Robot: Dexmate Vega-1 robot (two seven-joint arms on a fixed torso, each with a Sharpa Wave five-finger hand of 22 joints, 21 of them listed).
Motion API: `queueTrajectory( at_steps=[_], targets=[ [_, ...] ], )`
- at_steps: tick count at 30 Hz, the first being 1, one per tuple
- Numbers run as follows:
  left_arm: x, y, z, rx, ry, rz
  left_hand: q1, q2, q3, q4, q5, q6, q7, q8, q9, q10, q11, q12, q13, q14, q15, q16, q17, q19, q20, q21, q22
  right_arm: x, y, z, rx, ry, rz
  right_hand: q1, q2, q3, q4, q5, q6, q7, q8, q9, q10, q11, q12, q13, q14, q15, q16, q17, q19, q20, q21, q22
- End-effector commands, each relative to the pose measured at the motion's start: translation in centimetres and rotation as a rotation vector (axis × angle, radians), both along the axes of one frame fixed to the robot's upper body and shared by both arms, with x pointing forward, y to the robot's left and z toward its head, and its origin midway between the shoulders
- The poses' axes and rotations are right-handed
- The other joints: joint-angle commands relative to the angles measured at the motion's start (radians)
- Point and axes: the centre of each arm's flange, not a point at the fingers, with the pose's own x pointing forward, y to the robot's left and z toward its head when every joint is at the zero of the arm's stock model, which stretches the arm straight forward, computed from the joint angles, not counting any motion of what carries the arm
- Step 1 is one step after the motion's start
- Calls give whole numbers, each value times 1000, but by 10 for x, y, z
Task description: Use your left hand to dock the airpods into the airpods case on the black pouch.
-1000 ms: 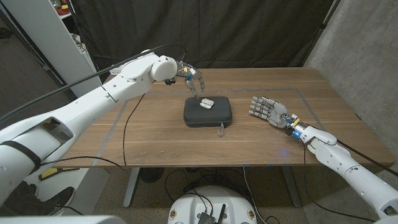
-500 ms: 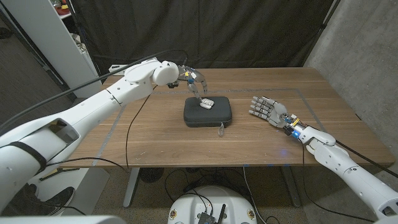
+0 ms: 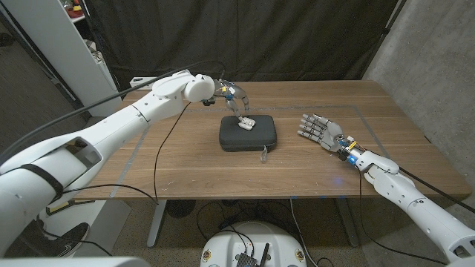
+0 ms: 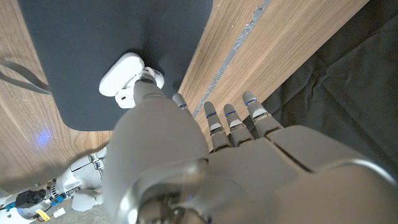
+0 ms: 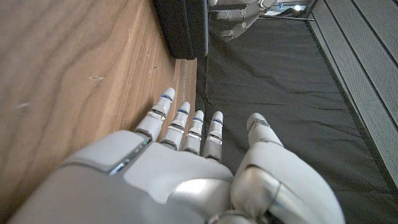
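The white airpods case (image 3: 247, 122) lies on the black pouch (image 3: 248, 136) at mid-table, the left hand (image 3: 234, 99) poised over it with one fingertip (image 4: 149, 77) touching, nothing visibly held, while the right hand (image 3: 317, 128) waits apart, fingers spread and holding nothing.

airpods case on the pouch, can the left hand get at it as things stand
Probably yes. The left hand hangs right over the airpods case on the black pouch, one of its fingers at the case, and nothing stands between them. The right hand waits apart above the table.
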Motion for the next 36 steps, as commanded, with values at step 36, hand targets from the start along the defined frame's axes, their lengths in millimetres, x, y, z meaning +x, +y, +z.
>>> queueTrajectory(
  at_steps=[36],
  targets=[
    [-1,1,19,31,58,-22,-119,-8,-39,102,20,21,2,-43,-18,12,11,-4,-27,23,-76,-6,6,17,-9,12,9,-4,-2,-11,33,26,-32,3,5,4,7,5,6,0,3,0,11,-6,8,3,8,-61,12,9,5,6,6,2]
  ],
)
